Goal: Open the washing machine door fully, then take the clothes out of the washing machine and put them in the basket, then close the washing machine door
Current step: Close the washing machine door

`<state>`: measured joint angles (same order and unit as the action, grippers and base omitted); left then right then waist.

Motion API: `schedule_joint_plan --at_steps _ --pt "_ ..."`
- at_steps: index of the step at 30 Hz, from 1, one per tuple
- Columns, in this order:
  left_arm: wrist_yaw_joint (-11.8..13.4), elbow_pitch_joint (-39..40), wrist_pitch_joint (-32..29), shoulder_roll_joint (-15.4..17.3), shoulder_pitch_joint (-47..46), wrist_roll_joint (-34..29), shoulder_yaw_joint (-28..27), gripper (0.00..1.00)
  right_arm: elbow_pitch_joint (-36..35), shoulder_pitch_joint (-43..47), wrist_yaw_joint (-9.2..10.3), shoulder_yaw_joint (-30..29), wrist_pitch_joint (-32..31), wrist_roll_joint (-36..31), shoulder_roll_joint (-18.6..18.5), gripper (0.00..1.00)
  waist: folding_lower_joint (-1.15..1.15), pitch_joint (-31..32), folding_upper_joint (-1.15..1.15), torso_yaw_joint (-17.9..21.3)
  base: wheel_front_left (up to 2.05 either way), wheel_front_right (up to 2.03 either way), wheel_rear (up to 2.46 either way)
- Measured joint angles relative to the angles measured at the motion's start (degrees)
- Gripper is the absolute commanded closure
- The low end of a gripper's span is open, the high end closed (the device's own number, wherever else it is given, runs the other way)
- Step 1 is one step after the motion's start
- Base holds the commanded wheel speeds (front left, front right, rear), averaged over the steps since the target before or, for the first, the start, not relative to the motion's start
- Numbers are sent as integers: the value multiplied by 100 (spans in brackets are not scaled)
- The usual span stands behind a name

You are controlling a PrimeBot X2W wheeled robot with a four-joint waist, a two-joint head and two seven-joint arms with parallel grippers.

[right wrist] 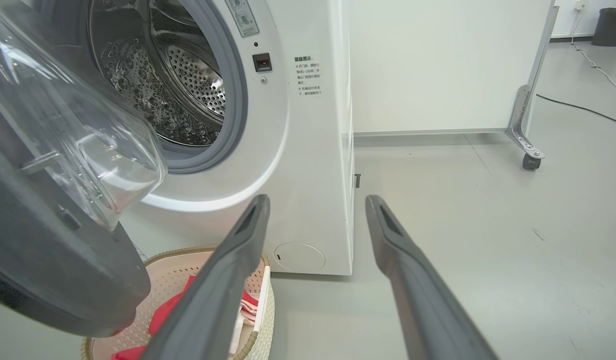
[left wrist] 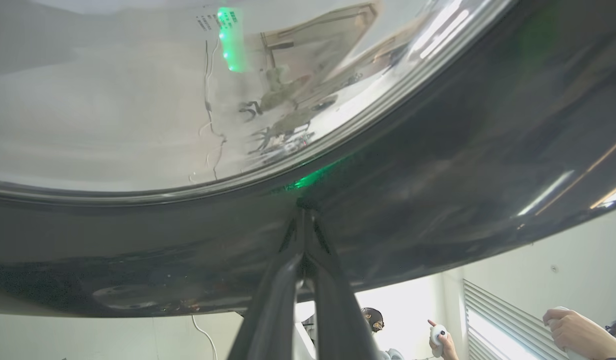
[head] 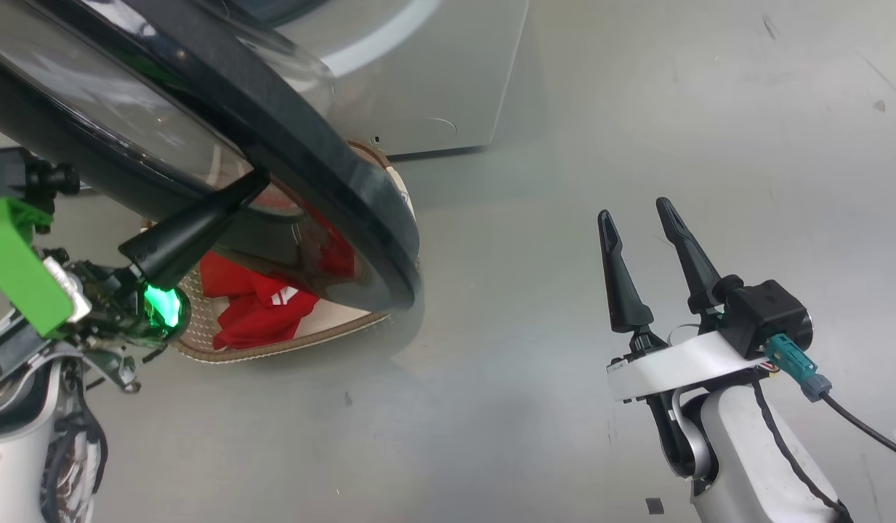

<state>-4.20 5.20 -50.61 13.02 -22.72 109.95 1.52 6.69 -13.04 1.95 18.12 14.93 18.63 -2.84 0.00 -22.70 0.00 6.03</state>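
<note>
A big white washing machine [right wrist: 308, 150] stands on a smooth grey floor [head: 527, 407], its front panel glossy and gently curved. Its round mouth is ringed by a grey rubber seal [right wrist: 235, 100], and behind that sits a shiny steel drum [right wrist: 188, 80] dotted with small holes.

The washing machine door [head: 346, 189] is swung out to the left of the opening. It is a large round disc with a glossy black rim, and a clear glass bowl [right wrist: 88, 125] bulges from its centre toward the machine.

On the floor beneath the door, just in front of the machine, sits the basket [head: 273, 349]. It is cream plastic, perforated, rounded in outline, with a brown woven-look rim. The clothes [head: 251, 305] lie inside it in a soft, crumpled, bright red heap, one piece showing white stripes.

The left gripper [head: 253, 180] has its two long dark fingers pressed flat together, with nothing between them. Their tips touch the door's black rim, right beside the edge of the glass.

The right gripper [head: 633, 208] is well apart to the right, over bare floor. Its fingers are spread wide, and it holds and touches nothing.

In the left wrist view, past the door's edge, a person's hand [left wrist: 440, 340] grips a small white controller.
</note>
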Motion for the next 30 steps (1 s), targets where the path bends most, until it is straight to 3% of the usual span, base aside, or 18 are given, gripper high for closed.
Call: schedule_joint_plan --at_steps 30 --pt "148 -1944 1368 -564 -2257 -929 -7 100 -40 -392 125 261 1 314 0 0 0 -492 0 697 0 0 0"
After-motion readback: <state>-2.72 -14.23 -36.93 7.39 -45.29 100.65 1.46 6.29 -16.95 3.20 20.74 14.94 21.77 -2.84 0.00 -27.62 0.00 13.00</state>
